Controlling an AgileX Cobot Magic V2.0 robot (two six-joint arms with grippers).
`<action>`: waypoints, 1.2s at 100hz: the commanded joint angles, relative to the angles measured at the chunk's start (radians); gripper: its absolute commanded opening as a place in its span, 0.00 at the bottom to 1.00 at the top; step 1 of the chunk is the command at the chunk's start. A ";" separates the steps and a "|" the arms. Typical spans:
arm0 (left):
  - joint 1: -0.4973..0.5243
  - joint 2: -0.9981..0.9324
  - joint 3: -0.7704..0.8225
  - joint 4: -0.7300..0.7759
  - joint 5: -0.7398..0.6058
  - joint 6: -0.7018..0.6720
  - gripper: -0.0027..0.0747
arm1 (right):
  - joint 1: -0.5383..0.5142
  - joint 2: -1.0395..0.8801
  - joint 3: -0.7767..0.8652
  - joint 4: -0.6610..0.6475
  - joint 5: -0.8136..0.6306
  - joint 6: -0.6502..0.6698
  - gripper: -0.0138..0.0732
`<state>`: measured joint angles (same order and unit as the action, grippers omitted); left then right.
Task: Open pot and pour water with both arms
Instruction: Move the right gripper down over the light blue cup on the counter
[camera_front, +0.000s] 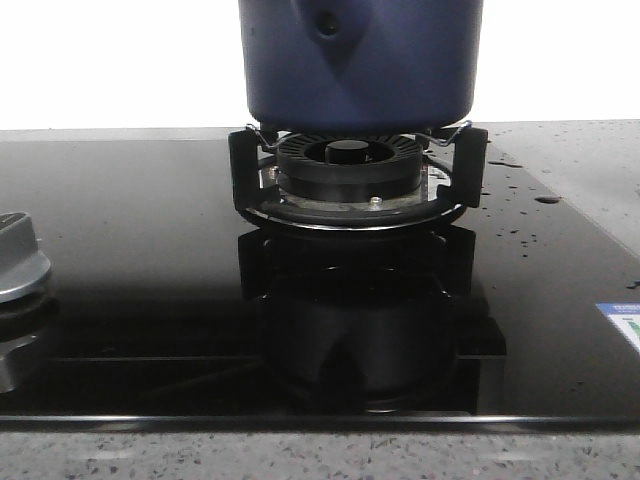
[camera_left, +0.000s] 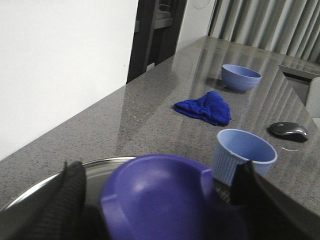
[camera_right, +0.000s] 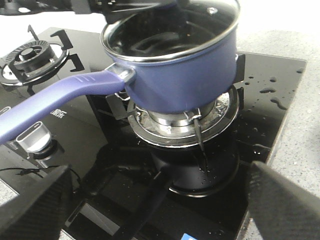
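The dark navy pot (camera_front: 360, 60) stands on the black burner (camera_front: 350, 165). In the right wrist view the pot (camera_right: 185, 80) carries a glass lid (camera_right: 200, 15) with a steel rim, and its long blue handle (camera_right: 55, 97) points out over the hob. The lid rests on the pot's rim. My left gripper (camera_left: 159, 176) straddles the lid's purple knob (camera_left: 160, 197), its fingers (camera_left: 72, 192) still open, with a gap on each side of the knob. My right gripper (camera_right: 160, 200) hangs open above the hob, back from the handle, holding nothing.
A second burner (camera_right: 35, 55) and a silver control knob (camera_right: 35, 140) lie beside the pot. Water droplets (camera_front: 520, 200) dot the black glass hob. On the grey counter beyond are a light-blue ribbed cup (camera_left: 245, 155), a blue bowl (camera_left: 241, 77), a blue cloth (camera_left: 205, 107) and a mouse (camera_left: 288, 130).
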<state>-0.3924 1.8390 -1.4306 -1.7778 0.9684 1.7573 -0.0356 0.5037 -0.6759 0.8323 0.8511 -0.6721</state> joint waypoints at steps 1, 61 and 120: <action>-0.015 -0.040 -0.029 -0.057 0.037 -0.012 0.57 | 0.003 0.004 -0.035 0.047 -0.051 -0.011 0.85; 0.053 -0.229 -0.089 -0.027 0.047 -0.142 0.32 | 0.003 0.004 -0.035 -0.013 -0.442 -0.011 0.85; 0.148 -0.634 -0.085 0.180 0.008 -0.323 0.32 | -0.114 0.004 0.259 -0.166 -0.760 -0.005 0.85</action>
<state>-0.2472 1.2595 -1.4822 -1.5245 1.0026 1.4476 -0.1410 0.5037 -0.4442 0.6159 0.2024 -0.6721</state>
